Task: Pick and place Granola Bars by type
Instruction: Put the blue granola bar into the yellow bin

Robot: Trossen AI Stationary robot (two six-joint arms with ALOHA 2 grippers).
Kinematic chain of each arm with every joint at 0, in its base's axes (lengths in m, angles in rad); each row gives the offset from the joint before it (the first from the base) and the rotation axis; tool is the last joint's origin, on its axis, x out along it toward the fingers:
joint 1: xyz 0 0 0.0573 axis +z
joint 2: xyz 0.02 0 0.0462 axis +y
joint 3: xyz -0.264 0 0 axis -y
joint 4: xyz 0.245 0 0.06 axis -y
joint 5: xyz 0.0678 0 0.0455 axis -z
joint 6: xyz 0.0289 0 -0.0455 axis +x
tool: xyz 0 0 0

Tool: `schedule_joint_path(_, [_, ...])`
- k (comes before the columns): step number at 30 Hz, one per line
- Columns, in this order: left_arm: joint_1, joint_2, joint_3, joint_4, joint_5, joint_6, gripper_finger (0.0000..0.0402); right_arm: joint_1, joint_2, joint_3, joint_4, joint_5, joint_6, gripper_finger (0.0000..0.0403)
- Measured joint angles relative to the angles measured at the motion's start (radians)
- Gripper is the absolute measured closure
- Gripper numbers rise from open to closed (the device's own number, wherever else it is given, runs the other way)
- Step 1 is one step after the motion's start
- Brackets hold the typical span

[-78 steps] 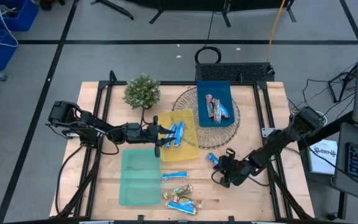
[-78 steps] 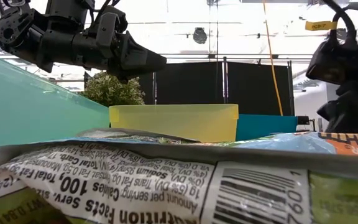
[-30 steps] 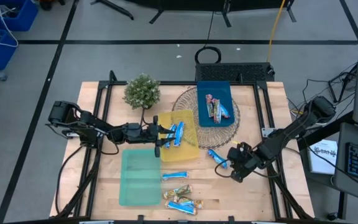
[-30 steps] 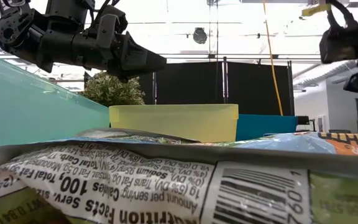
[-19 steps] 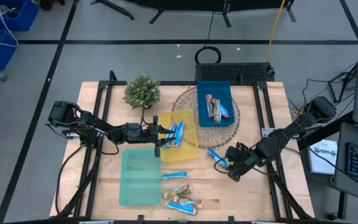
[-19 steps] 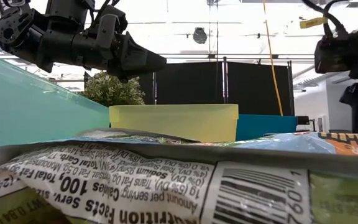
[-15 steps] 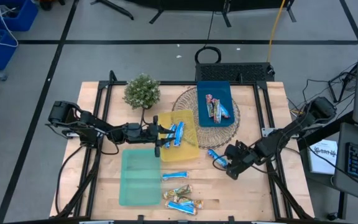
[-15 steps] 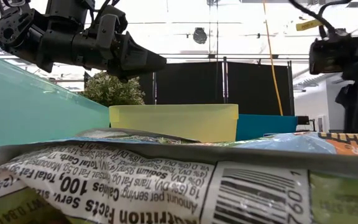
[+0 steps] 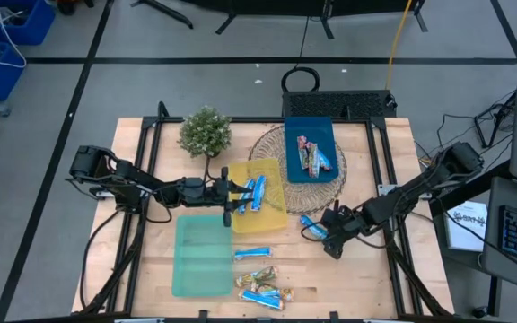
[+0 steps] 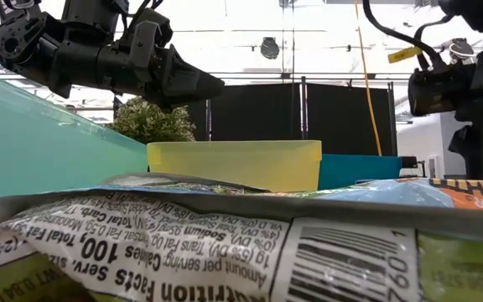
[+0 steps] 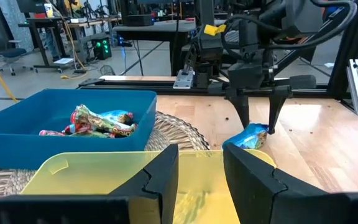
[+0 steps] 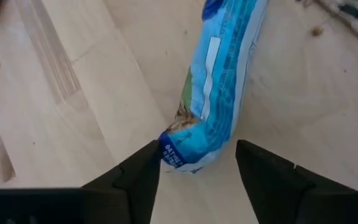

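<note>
A blue-and-white granola bar (image 9: 311, 227) lies flat on the wooden table. My right gripper (image 9: 328, 238) points down over its near end (image 12: 182, 152). It is open, with a finger standing on either side of the bar (image 11: 248, 135). My left gripper (image 9: 233, 195) hovers open and empty at the yellow tray (image 9: 272, 211), which holds blue-and-white bars (image 9: 254, 191). The blue tray (image 9: 311, 130) holds blue-and-red bars (image 11: 101, 121). More bars (image 9: 258, 276) lie loose near the table's front edge.
The green tray (image 9: 200, 256) lies at the near left. A round woven mat (image 9: 267, 148) sits under the blue tray, and a small potted plant (image 9: 205, 131) stands at the far left. A crinkled wrapper (image 10: 225, 243) fills the foreground of the low view. Bare wood lies around the right gripper.
My right gripper has moved slightly to the right and come to the blue-and-white bar's end, sinking a little. The bar and the left arm have kept still.
</note>
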Motion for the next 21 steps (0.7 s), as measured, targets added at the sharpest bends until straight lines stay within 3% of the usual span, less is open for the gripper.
schedule_joint_path(6, [0.0,0.0,0.0,-0.009,0.0,0.0,0.027,0.0,0.001,0.0,-0.001,-0.001,-0.005,0.0249])
schedule_joint_path(15, [0.0,0.0,0.0,-0.013,0.0,0.0,0.027,0.0,0.001,0.0,0.001,0.002,-0.062,0.038])
schedule_joint_path(21, [0.0,0.0,0.0,-0.013,0.0,0.0,0.027,0.0,0.001,0.0,0.0,0.002,-0.082,0.0388])
